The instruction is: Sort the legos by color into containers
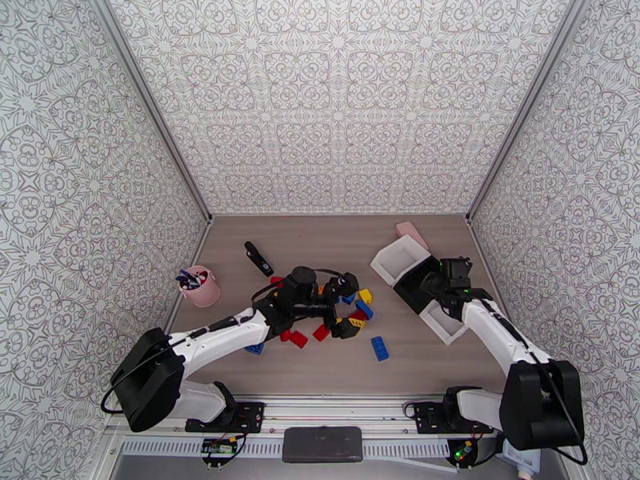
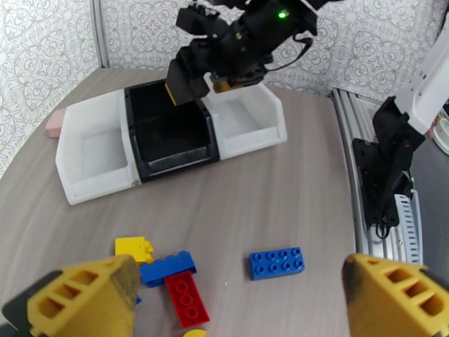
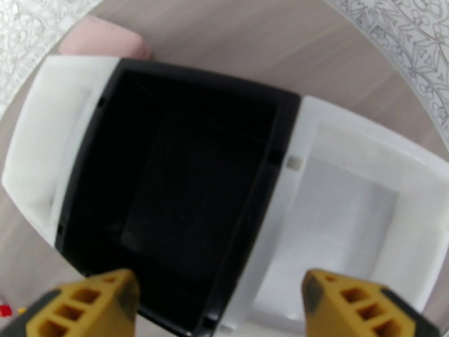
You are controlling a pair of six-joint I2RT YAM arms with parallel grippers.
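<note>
Several red, blue and yellow legos lie in a pile (image 1: 324,330) at mid-table, with one blue brick (image 1: 379,347) apart on the right. My left gripper (image 1: 346,306) hovers open over the pile. Between its yellow fingers (image 2: 84,299) lie a yellow brick (image 2: 133,248), a red brick (image 2: 186,297) and a blue eight-stud brick (image 2: 276,262). Three trays stand in a row: white (image 1: 392,258), black (image 1: 406,291), white (image 1: 448,326). My right gripper (image 1: 434,288) hangs open and empty over the black tray (image 3: 179,192). All three trays look empty.
A pink cup with pens (image 1: 200,286) stands at the left. A black bar (image 1: 258,258) lies behind the pile. A pink rounded block (image 1: 412,232) rests behind the far white tray. Patterned walls close in the table on three sides.
</note>
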